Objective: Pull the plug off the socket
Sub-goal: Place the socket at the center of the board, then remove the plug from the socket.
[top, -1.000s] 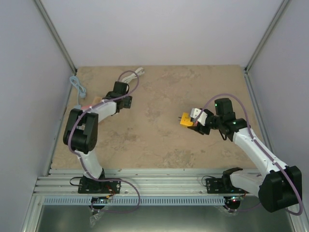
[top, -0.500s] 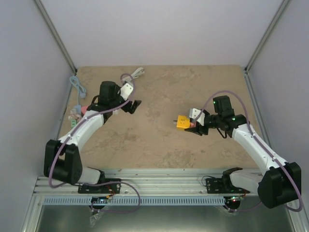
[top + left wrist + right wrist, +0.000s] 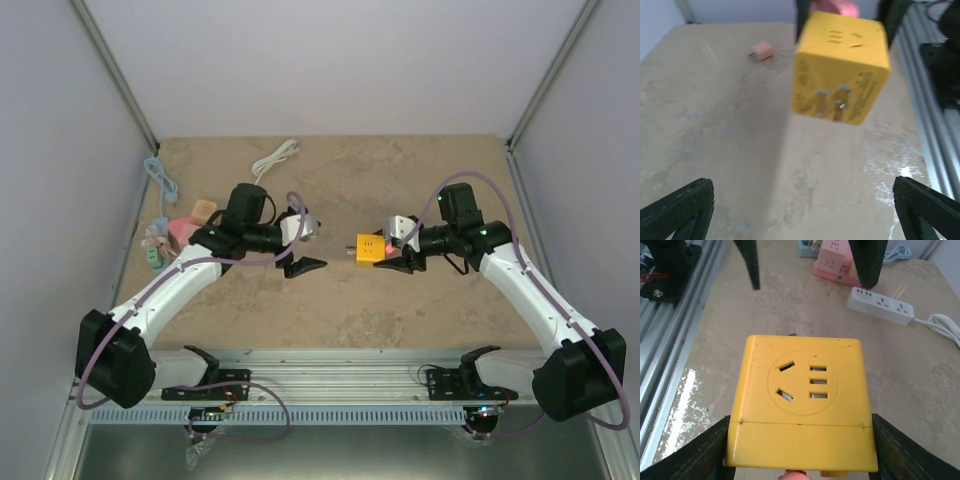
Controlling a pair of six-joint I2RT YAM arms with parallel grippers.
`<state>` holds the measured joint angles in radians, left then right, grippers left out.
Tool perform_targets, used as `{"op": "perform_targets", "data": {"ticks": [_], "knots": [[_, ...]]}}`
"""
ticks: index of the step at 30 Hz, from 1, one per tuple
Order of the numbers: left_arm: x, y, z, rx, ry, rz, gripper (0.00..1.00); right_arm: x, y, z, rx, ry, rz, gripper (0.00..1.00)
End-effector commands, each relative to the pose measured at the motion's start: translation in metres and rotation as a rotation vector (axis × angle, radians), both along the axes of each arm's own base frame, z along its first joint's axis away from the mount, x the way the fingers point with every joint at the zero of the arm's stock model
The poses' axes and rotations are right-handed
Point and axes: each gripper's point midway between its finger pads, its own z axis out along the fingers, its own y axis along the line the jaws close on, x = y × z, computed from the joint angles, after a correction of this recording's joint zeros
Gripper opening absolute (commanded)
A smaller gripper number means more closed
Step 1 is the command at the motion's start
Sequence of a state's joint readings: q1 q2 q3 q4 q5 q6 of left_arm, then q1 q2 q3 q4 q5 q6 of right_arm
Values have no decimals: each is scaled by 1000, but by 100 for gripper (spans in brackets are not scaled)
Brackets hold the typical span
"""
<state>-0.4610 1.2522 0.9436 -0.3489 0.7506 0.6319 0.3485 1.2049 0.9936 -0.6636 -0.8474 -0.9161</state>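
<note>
My right gripper (image 3: 398,250) (image 3: 800,460) is shut on a yellow socket cube (image 3: 370,248) (image 3: 802,400) and holds it above the table. One face of the cube has socket holes. The face with metal prongs (image 3: 832,102) points toward my left gripper. A pink part (image 3: 834,6) (image 3: 795,475) pokes out at the cube's rear, between the right fingers; how it joins the cube is hidden. My left gripper (image 3: 312,243) (image 3: 800,210) is open and empty. It faces the cube from the left, with a short gap between them.
A pink cube socket (image 3: 832,262) and a white power strip (image 3: 881,306) with its cable (image 3: 275,158) lie at the back left. A blue cable (image 3: 160,180) lies by the left wall, and a small pink plug (image 3: 762,50) on the table. Aluminium rails (image 3: 330,385) line the near edge.
My left arm swung from the back left toward the centre and its gripper opened wide. The right gripper carried the yellow cube a little to the left.
</note>
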Motion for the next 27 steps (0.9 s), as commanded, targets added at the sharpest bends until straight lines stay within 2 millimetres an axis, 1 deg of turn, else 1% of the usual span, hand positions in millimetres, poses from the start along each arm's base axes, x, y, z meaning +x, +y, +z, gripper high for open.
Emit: {"op": "perform_targets", "data": {"ticks": [1, 4, 10, 16, 22, 27], "knots": [[-28, -25, 3, 0, -3, -177, 100, -10, 11, 15, 78, 5, 71, 1], [-31, -41, -1, 23, 0, -204, 100, -9, 13, 11, 87, 21, 78, 1], [-25, -64, 7, -9, 27, -199, 100, -12, 14, 6, 102, 27, 91, 1], [-22, -77, 7, -8, 39, -203, 100, -15, 15, 7, 120, 40, 98, 1], [-29, -84, 2, 1, 57, -220, 100, -18, 16, 3, 129, 52, 105, 1], [-32, -88, -3, 14, 60, -229, 100, -19, 16, 7, 139, 50, 106, 1]]}}
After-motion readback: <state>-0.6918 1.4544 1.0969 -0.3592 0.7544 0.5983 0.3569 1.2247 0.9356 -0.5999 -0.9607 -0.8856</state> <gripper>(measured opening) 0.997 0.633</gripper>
